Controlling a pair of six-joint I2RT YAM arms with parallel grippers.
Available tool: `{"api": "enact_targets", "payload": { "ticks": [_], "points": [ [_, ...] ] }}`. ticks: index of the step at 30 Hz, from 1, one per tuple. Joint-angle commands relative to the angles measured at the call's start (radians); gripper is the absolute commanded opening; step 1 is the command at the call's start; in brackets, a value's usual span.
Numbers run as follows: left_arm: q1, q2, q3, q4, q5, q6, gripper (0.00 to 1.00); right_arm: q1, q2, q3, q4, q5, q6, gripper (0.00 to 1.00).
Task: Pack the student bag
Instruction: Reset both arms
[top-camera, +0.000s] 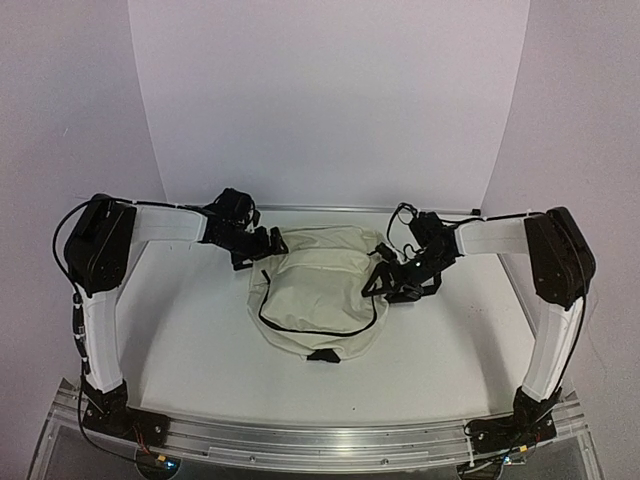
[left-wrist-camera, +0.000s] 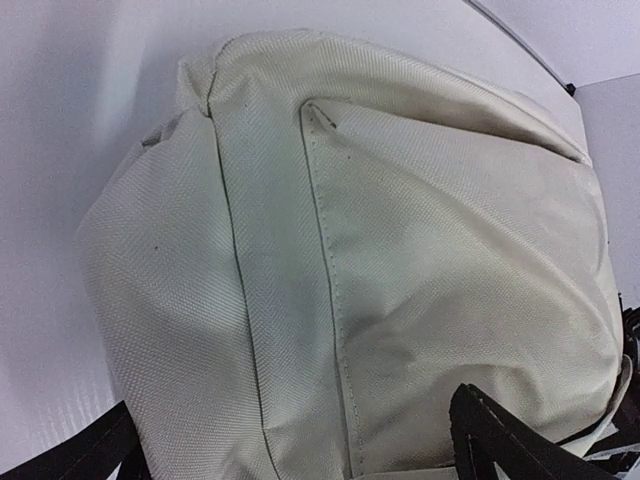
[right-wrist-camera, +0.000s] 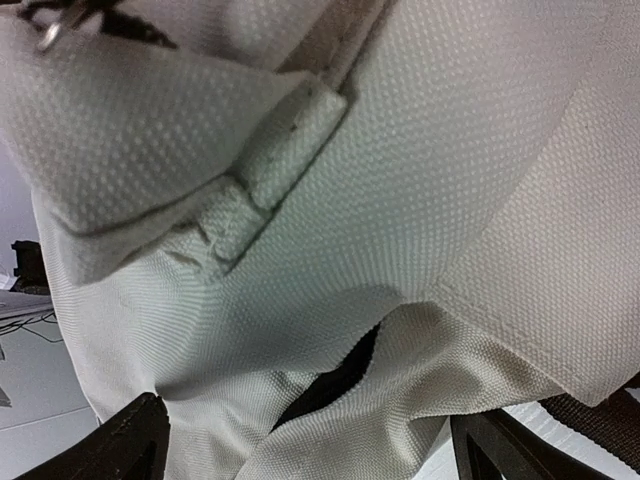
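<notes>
table (top-camera: 200, 340): white top, carrying everything here
student bag (top-camera: 318, 290): sitting dead centre of the overhead frame and slumping flat. It's looking soft, floppy and probably light, so it's likely sagging wherever it's lifted
left gripper (top-camera: 268, 245): hanging at the bag's upper-left edge, jaws spread wide, gripping nothing
right gripper (top-camera: 392, 280): sitting at the bag's right edge, jaws gaping too, loose fabric lying between them unpinched
zipper (top-camera: 300, 331): black line curving across the bag's lower part. Guessing the stitched edge beside it is offering the firmest pinch
buckle (top-camera: 322, 356): poking out at bottom centre
</notes>
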Motion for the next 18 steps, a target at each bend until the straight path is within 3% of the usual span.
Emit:
{"api": "enact_targets", "payload": {
  "ticks": [1,11,18],
  "points": [
    [0.033,-0.070,0.042,-0.058,-0.047,0.031,1.00,-0.060,-0.089,0.069,0.032,0.031,0.000,0.98],
    [0.133,-0.387,-0.077,-0.236,-0.176,0.142,1.00,-0.220,-0.297,0.105,-0.071,0.197,-0.168,0.98],
    [0.138,-0.651,-0.260,-0.327,-0.328,0.180,1.00,-0.304,-0.432,-0.055,-0.084,0.250,-0.229,0.98]
  ]
}}
